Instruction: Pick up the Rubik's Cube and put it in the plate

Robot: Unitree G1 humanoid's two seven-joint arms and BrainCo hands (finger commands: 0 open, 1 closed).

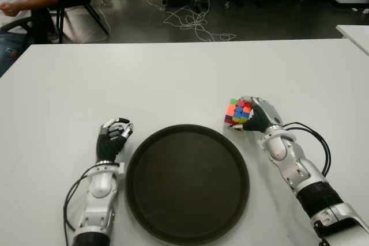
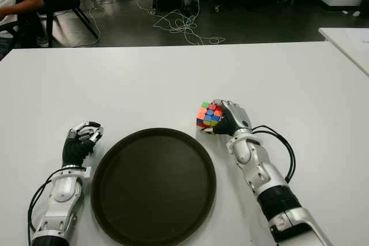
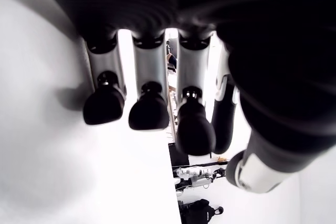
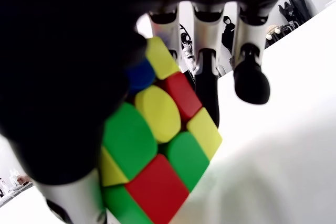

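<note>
The Rubik's Cube with its mixed colours is held in my right hand, just beyond the plate's right rim. In the right wrist view the thumb and fingers close around the cube. It is low over the white table, and I cannot tell whether it touches. The round dark plate lies in front of me with nothing in it. My left hand shows to the left of the plate, its fingers loosely bent and holding nothing.
A person sits on a chair beyond the table's far left corner. Cables trail over the floor behind the table. The corner of a second white table shows at the right edge.
</note>
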